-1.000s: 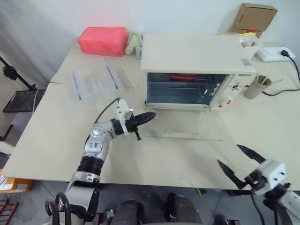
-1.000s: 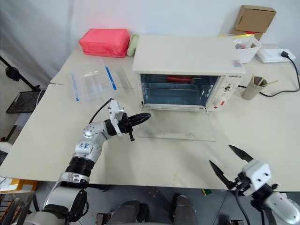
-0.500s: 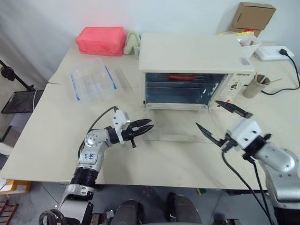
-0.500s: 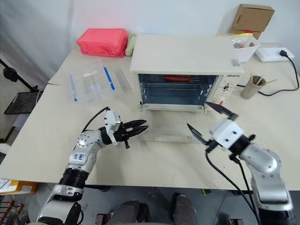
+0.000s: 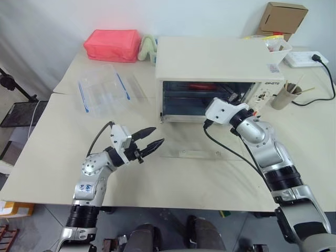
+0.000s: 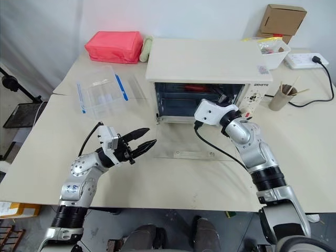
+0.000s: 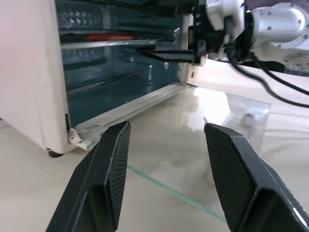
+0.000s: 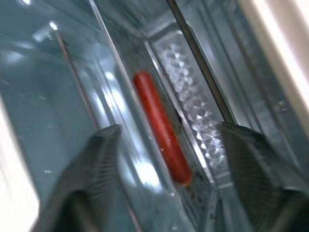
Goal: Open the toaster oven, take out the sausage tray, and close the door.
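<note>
The cream-white toaster oven [image 5: 215, 58] stands at the back of the table. Its glass door [image 5: 181, 142] lies flat on the table in front of it, fully open. Inside, a red sausage [image 8: 161, 128] lies on the silver sausage tray [image 8: 193, 113], on a rack [image 7: 111, 44] high in the cavity. My right gripper [image 8: 169, 130] reaches into the oven mouth, open, one finger on each side of the sausage. My left gripper [image 5: 157, 135] hovers open and empty to the left of the door, pointing at the oven.
A red pouch [image 5: 114, 44] and a clear plastic container [image 5: 102, 89] sit at the back left. A cup with sticks [image 5: 286, 97], a white basket [image 5: 278, 50], a cardboard box [image 5: 286, 16] and a power strip [image 5: 304, 59] crowd the right of the oven.
My right arm swung up from the table's near edge and its fingers entered the oven. My left gripper opened and drew back to the left, away from the door.
</note>
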Robot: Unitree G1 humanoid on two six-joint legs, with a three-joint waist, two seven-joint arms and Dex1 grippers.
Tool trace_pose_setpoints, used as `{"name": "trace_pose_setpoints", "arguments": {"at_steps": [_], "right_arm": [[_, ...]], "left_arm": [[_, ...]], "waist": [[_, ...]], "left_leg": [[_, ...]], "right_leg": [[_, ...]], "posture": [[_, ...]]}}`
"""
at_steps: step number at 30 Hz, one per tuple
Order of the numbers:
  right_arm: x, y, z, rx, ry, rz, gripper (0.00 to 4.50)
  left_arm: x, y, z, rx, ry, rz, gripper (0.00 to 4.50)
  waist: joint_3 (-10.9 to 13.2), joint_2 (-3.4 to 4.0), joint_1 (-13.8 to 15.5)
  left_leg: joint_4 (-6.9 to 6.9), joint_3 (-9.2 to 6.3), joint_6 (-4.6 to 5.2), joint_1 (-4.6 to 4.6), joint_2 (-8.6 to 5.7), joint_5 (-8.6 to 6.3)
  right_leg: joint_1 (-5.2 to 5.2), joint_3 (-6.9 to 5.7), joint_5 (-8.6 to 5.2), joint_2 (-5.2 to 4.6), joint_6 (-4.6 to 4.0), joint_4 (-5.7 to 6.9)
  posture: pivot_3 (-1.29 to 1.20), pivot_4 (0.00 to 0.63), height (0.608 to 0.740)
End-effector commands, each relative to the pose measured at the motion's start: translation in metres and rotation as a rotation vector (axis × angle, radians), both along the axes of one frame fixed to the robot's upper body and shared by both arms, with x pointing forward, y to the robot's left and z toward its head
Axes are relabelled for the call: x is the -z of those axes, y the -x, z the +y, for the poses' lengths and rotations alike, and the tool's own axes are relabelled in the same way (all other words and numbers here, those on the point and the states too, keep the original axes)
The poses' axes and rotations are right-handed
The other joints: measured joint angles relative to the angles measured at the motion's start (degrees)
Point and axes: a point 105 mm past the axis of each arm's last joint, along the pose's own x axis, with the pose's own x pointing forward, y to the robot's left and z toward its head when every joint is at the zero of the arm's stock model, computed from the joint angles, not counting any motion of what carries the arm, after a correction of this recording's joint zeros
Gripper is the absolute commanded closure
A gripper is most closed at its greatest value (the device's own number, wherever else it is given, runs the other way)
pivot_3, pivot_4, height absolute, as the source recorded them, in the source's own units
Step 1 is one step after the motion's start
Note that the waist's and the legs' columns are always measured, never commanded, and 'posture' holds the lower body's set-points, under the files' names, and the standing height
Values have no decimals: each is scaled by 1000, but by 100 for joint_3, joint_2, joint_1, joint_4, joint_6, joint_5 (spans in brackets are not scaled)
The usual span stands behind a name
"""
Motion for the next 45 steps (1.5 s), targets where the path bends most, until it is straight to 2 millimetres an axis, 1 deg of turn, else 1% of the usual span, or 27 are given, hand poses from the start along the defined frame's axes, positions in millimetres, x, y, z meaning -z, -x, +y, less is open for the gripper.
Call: {"name": "trace_pose_setpoints", "arguments": {"at_steps": [1, 3, 4, 9, 11, 14, 19, 23, 31, 33, 37, 42, 45], "right_arm": [[-11, -3, 5, -18, 13, -67, 2883], [-8, -5, 6, -16, 34, -66, 3543], [-7, -7, 5, -6, 43, -68, 3790], [-8, -14, 1, 34, 52, -74, 3790], [-10, -17, 1, 45, 61, -84, 3790], [-5, -20, 2, 52, 75, -61, 3790], [-2, -21, 3, 50, 84, -48, 3790], [-10, -22, 3, 56, 78, -84, 4496], [-20, -19, 9, 34, 109, -127, 4496], [-21, -16, 12, 14, 126, -133, 4496], [-19, 0, 21, -52, 186, -128, 4496], [-17, 26, 16, -76, 233, -123, 4496], [-13, 41, 12, -78, 239, -104, 4496]], "left_arm": [[-12, 5, -1, 4, 20, -55, 1921], [-13, 5, -1, 3, 21, -55, 1921], [-13, 4, -2, 2, 23, -57, 1921], [-16, 1, -3, 4, 28, -63, 1921], [-20, -2, -9, 24, 27, -71, 1921], [-26, -6, -17, 57, 25, -86, 1921], [-32, -13, -21, 77, 22, -102, 1921], [-47, -24, -26, 130, 13, -144, 1921], [-77, -39, -35, 213, 82, -167, 1921], [-82, -46, -32, 192, 101, -145, 1921], [-92, -58, -23, 173, 135, -125, 1921], [-100, -69, -10, 138, 174, -100, 1921], [-99, -73, -7, 139, 177, -85, 1921]], "waist": [[0, 0, -9], [0, 0, -26], [0, 0, -33], [0, 0, -33], [0, 0, -34], [0, 0, -27], [0, 1, -50], [-2, -5, -57], [-2, -6, -94], [-2, -6, -105], [-1, -6, -113], [-1, -7, -122], [0, -8, -112]], "left_leg": [[0, 0, 0, 0, 0, 0], [-1, 0, -1, 0, 3, 0], [-1, 0, -1, 0, 4, 1], [0, 0, -3, -1, 5, 2], [-1, -1, -3, -1, 5, 2], [0, -1, -3, -2, 4, 4], [-3, -1, -4, -1, 5, 5], [0, -1, -5, -2, 6, 8], [-1, -5, -5, -6, 5, 12], [-1, -7, -4, -7, 5, 13], [-3, -13, -4, -15, 5, 13], [-11, -19, -4, -20, 5, 13], [-7, -17, -5, -20, 6, 14]], "right_leg": [[-1, -1, 0, 0, 0, 0], [-1, -4, 0, 2, 0, 0], [-1, -5, 0, 3, 0, 0], [-1, -6, 0, 3, 0, 0], [0, -5, 0, 3, 0, 0], [0, -7, 0, 6, 0, 0], [0, -10, 0, 11, 0, 0], [2, -14, 0, 13, 0, -2], [2, -18, 0, 15, 0, -2], [2, -19, 0, 15, 0, -2], [-3, -19, 0, 16, 0, -3], [-7, -31, 0, 21, 1, -9], [-7, -32, 0, 23, 1, -8]], "posture": [[0, 150, 740], [0, 150, 740], [0, 150, 740], [0, 150, 740], [0, 150, 740], [0, 150, 740], [0, 150, 740], [0, 150, 740], [0, 150, 740], [0, 150, 740], [0, 150, 740], [0, 150, 740], [0, 150, 740]]}}
